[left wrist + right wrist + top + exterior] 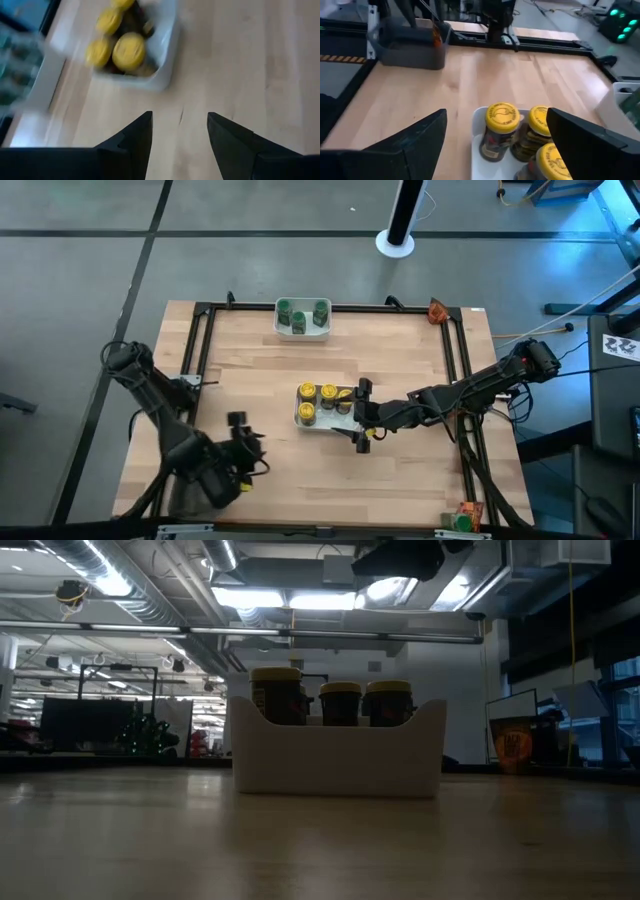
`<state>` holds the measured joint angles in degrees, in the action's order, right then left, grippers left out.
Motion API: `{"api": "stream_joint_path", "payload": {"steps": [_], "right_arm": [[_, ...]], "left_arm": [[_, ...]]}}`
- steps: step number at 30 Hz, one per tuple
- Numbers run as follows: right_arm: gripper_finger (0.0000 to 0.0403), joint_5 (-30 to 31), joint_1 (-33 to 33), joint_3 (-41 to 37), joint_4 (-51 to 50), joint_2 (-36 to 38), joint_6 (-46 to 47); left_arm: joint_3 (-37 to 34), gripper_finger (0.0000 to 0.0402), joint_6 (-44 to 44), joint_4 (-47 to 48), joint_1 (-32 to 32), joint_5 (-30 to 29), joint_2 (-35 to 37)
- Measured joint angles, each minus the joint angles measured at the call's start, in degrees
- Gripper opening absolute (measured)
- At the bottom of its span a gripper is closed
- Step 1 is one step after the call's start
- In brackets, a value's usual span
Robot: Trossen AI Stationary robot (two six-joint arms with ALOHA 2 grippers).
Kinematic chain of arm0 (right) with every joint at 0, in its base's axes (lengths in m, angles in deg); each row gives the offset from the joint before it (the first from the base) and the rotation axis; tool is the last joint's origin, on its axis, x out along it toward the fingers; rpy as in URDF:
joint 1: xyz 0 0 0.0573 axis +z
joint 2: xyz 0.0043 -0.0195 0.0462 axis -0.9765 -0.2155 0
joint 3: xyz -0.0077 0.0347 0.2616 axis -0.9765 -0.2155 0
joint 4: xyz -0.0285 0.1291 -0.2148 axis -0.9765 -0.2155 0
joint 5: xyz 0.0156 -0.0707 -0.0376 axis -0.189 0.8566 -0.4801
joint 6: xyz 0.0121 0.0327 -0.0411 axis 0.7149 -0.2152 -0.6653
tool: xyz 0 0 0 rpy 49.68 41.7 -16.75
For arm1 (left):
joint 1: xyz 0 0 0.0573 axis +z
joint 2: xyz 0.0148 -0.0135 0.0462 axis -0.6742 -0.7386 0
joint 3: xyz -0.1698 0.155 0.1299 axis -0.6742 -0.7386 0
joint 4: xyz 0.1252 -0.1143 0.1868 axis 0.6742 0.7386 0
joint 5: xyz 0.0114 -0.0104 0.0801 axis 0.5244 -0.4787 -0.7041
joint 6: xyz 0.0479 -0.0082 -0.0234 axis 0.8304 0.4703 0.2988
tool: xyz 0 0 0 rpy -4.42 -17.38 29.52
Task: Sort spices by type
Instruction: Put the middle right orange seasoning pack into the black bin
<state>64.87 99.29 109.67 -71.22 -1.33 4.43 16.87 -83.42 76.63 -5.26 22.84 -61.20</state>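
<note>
From the high view you've got a white bowl (321, 408) sitting about mid-surface with four yellow-capped jars (318, 401) packed inside it. Your right tool (361, 416) is parked right at that bowl's right-hand end, fingers spread wide on either side of the end, gripping nothing. A second white bowl (302, 319) is up at the far edge holding the green-capped jars (300, 315), well apart from the first. Your left tool (246, 445) hangs over bare wood near the front-left of the surface (250, 370), away from both bowls. There's an orange packet (437, 310) at the far right corner and another small item (468, 516) at the near right corner, too tiny to make out.

Low view: the white bowl (338, 747) is dead centre with three yellow caps (340, 689) poking above the rim.

Left wrist view: both dark fingers (131, 140) stand apart with only wood between them, so that tool is partly open and empty. The bowl of yellow caps (129, 50) is up ahead, blurry.

Right wrist view: the fingers (415, 142) are wide apart, with the yellow-capped jars (502, 118) in the bowl between them. Nothing is clamped. A grey tray (410, 46) sits at the far corner.
</note>
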Motion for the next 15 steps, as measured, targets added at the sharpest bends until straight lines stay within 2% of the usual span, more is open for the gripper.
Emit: {"api": "stream_joint_path", "payload": {"steps": [3,6,11,15], "right_arm": [[0.0340,-1.9,0.0,0.0,-0.5,0.3,0.6],[0.0340,0.1,0.8,0.5,-3.6,1.2,0.8],[0.0340,4.7,2.1,6.7,-20.6,3.3,4.9],[0.0340,4.3,2.1,14.1,-37.5,3.7,11.0]], "left_arm": [[-0.3,0.0172,10.7,-6.1,2.8,0.7,0.2],[-1.7,0.0172,17.1,-9.4,5.2,1.1,0.4],[-9.3,0.0172,21.5,-17.1,8.1,2.7,1.4],[-17.1,0.0172,25.3,-28.7,9.2,5.7,1.9]]}}
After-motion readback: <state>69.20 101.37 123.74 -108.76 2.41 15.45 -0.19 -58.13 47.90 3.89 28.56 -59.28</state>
